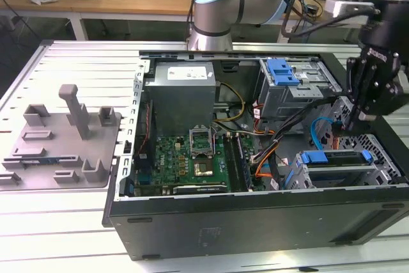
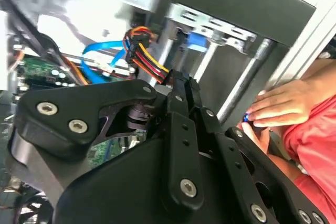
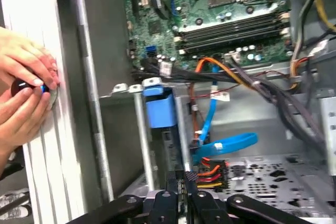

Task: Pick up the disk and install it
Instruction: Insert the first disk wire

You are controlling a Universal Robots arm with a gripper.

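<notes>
My gripper (image 3: 184,176) hangs over the drive cage (image 1: 386,155), jaws pinched together on something thin. I judge that the disk (image 1: 335,158) already sits in the cage below, blue bracket up. Farther off, a person's hands (image 3: 26,87) work beside the case (image 1: 255,222).

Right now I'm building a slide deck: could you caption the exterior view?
Robot gripper poised above the blue-framed disk, which rests at one end of the open computer case.

The gripper (image 1: 359,119) is black, the motherboard (image 1: 182,155) green.
</notes>
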